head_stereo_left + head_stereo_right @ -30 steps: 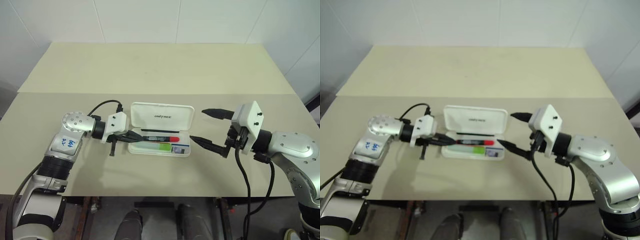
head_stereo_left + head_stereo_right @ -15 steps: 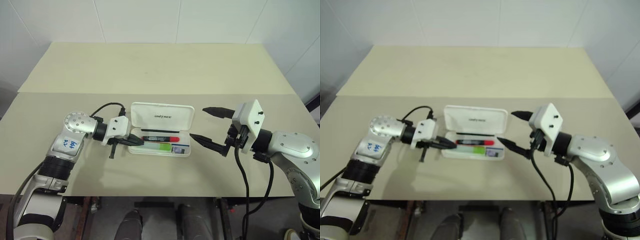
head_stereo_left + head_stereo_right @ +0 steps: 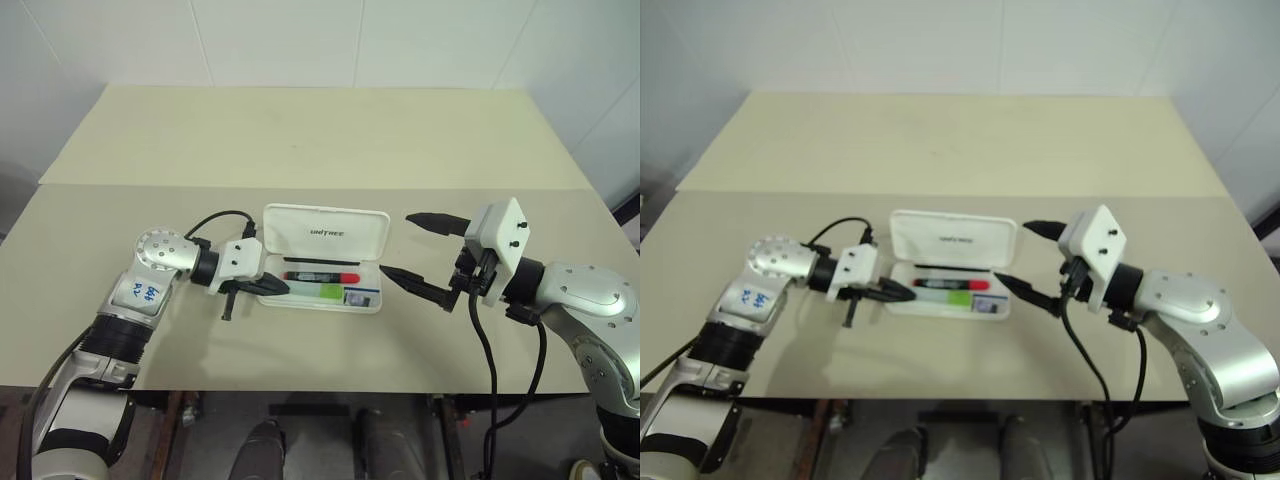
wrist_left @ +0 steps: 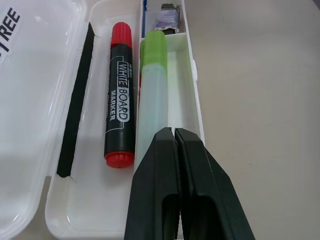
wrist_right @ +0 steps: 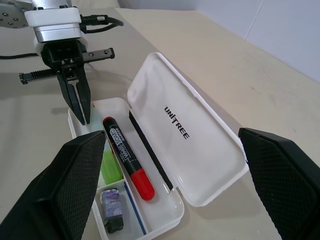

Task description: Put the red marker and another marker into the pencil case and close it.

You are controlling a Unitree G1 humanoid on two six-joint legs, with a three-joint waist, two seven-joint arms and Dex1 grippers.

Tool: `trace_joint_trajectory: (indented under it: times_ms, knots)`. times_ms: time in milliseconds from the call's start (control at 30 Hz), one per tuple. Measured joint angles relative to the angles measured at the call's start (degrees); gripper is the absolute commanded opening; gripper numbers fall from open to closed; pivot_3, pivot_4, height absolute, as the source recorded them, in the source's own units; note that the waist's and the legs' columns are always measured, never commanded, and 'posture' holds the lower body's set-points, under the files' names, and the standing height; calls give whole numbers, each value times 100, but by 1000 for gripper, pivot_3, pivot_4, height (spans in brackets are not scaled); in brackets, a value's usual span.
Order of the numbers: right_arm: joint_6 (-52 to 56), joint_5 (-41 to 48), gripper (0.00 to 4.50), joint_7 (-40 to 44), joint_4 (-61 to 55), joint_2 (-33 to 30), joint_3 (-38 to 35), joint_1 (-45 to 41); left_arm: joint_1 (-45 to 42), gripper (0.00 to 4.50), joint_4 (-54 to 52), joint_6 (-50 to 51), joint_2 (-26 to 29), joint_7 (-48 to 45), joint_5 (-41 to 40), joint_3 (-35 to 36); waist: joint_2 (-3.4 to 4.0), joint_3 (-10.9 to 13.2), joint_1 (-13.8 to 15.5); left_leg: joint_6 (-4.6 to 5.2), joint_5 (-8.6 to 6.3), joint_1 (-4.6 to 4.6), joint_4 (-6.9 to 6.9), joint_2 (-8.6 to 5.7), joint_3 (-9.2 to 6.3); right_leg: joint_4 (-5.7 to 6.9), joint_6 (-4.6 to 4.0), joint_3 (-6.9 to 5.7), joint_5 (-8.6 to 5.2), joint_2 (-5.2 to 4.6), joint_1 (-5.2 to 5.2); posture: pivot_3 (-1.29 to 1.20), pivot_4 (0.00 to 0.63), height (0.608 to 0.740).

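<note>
The white pencil case [image 3: 325, 233] lies open mid-table, its lid standing back and its tray toward the front edge. In the tray, the red marker [image 4: 119, 115] lies along the lid side. The lime-green marker [image 4: 152, 95] lies beside it in the front row. My left gripper [image 3: 283, 289] is shut with nothing between its fingers. Its tip hangs over the tray's left end, at the green marker's near end [image 5: 110, 165]. To the right of the case, my right gripper [image 3: 395, 244] is open and holds nothing.
A small purple-wrapped block with black ends sits in the tray's right-hand compartment. A black cable [image 3: 215, 215] loops over my left wrist. The beige table [image 3: 300, 140] stretches far behind the case, with a seam running across it.
My left gripper's tip has slid a little toward the table's front edge, from the red marker's end to the green marker's end. The right arm holds still.
</note>
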Motion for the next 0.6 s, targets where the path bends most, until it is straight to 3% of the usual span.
trace_joint_trajectory:
  times_ms: [333, 600]
  knots:
    - [-2, 6, 4500, -12, -83, 32, 4, 15, -64, 34, -128, 1004, -300, 290, -374, 236, 0, 0, -26, 7, 5, 0, 2, 0, 0, -10, 0, 0, 13, 1, 3, 0, 150, 740]
    - [-18, 2, 4500, -13, -83, 55, 52, 11, -74, 34, -106, 827, -146, 409, -150, 195, 0, 0, -13, 5, 4, -2, -18, 0, 1, -23, 1, 0, 13, -1, -2, 0, 150, 740]
